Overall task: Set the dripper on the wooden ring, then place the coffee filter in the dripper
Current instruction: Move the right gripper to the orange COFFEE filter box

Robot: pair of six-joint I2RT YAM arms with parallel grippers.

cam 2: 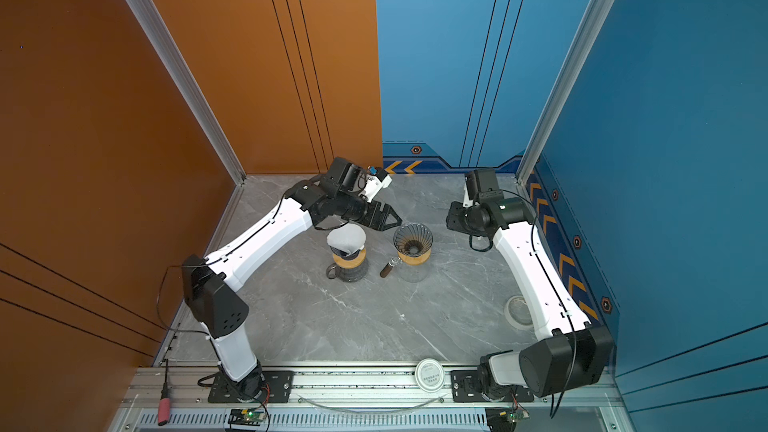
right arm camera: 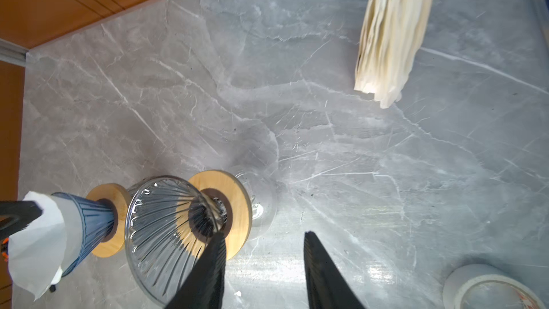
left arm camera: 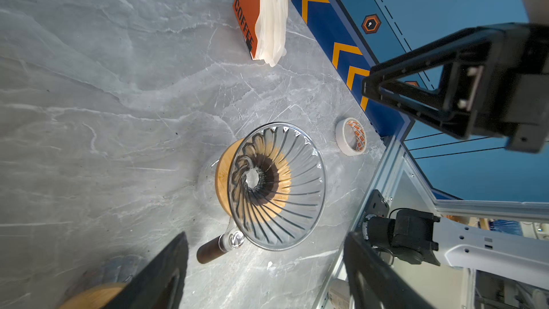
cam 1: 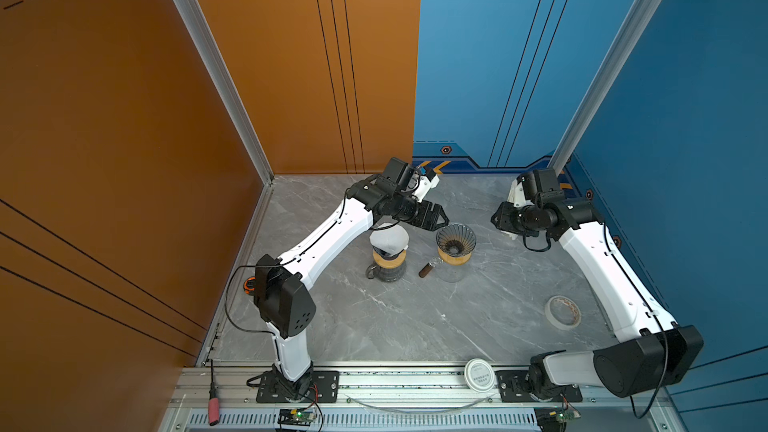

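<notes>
A white coffee filter sits opened in a blue-tinted dripper on a wooden collar over a dark carafe. Right of it stands a second, clear ribbed dripper on a wooden collar over a glass server with a dark handle; nothing lies in it. My left gripper hangs wide open just behind and between the two drippers, holding nothing. My right gripper is open to the right of the clear dripper, with only bare table between its fingers.
A stack of spare filters in an orange pack lies at the back near the blue wall. A tape roll lies by the right arm. A white lid and a red-handled screwdriver rest on the front rail.
</notes>
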